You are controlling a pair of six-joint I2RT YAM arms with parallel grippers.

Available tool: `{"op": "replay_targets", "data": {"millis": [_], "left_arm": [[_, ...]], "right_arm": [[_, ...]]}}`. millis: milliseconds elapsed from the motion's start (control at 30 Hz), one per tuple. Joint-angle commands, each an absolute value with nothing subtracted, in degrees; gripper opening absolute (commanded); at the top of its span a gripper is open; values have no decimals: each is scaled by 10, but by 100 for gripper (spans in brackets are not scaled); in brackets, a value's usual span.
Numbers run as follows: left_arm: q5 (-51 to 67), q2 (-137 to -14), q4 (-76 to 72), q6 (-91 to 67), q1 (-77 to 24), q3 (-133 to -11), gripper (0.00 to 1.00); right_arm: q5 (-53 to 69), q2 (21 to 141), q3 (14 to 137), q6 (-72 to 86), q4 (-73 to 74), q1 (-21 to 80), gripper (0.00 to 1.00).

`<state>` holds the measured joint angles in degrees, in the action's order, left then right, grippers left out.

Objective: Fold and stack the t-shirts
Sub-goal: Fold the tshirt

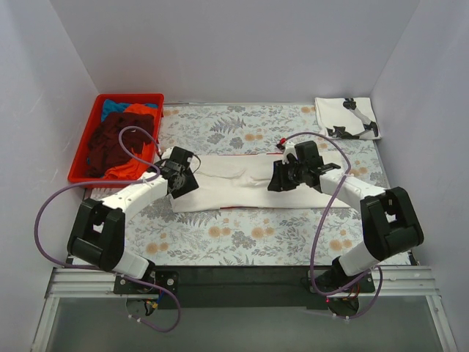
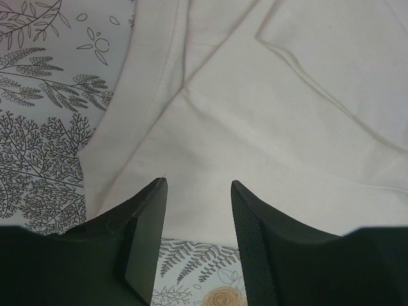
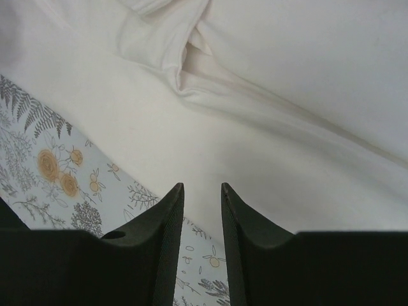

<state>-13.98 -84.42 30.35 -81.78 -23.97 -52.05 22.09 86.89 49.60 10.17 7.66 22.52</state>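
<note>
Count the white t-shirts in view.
2: the white tee spread mid-table, and the folded black-print tee at the far right corner. Clothes in the red crate may hide more.

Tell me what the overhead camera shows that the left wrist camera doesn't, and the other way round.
Only the overhead view shows both arms, the right gripper, the red crate of heaped t-shirts in maroon, orange and blue, and a folded t-shirt, white with black print, at the far right. Only the left wrist view shows the ribbed fingers close up, apart with nothing between them, and the cloth's seams. Both show the left gripper, the white t-shirt and the floral table cover.
</note>
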Motion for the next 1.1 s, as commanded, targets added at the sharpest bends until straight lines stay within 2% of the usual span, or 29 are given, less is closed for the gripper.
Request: {"op": "replay_targets", "data": {"millis": [0, 300, 767, 1067], "left_arm": [[-170, -837, 293, -831, -238, -506, 43], [-173, -819, 294, -817, -239, -502, 45], [-175, -634, 209, -693, -238, -398, 51], [-197, -608, 169, -687, -238, -365, 51]], "right_arm": [[243, 886, 479, 91, 64, 224, 36], [308, 921, 537, 132, 30, 226, 37], [358, 1122, 706, 281, -90, 226, 43], [359, 1190, 749, 285, -93, 226, 43]]}}
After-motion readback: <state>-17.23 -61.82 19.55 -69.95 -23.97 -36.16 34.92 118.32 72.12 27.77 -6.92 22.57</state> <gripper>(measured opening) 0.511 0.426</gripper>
